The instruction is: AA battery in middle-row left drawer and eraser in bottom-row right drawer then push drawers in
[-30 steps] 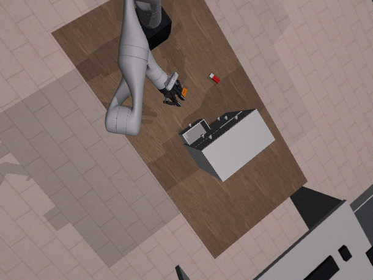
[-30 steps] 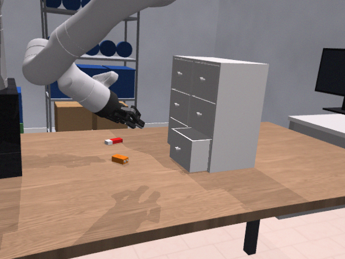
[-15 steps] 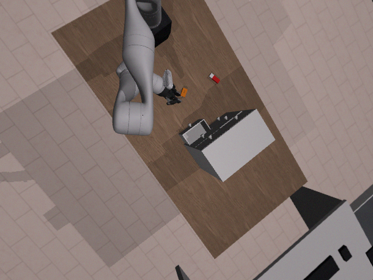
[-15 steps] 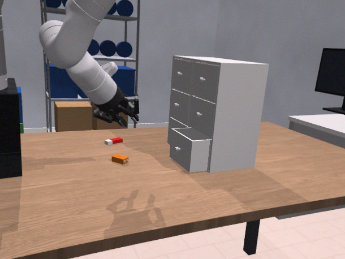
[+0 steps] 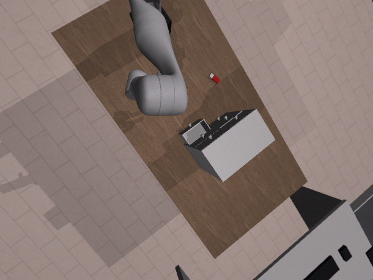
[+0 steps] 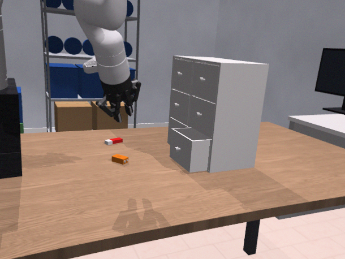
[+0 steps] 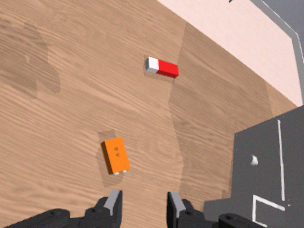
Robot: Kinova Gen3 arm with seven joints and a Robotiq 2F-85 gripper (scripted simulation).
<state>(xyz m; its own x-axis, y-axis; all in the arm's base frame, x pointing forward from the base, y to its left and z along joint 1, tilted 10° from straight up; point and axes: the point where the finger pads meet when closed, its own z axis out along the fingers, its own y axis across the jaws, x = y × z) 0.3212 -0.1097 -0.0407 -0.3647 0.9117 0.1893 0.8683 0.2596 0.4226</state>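
Exterior view, left to right: red-and-white eraser (image 5: 214,78) (image 6: 113,141) (image 7: 162,67) on counter (image 5: 244,202) (image 6: 70,198) (image 7: 75,95), orange battery block (image 6: 120,159) (image 7: 116,155) nearby. Tool (image 6: 124,116) (image 7: 144,205) above, fingers apart, nothing gripped. Chest (image 5: 238,145) (image 6: 236,113) (image 7: 245,145) at right, bottom-right drawer (image 5: 195,134) (image 6: 200,155) pulled out.

The tool (image 6: 124,120) (image 7: 144,205) now points more steeply down.
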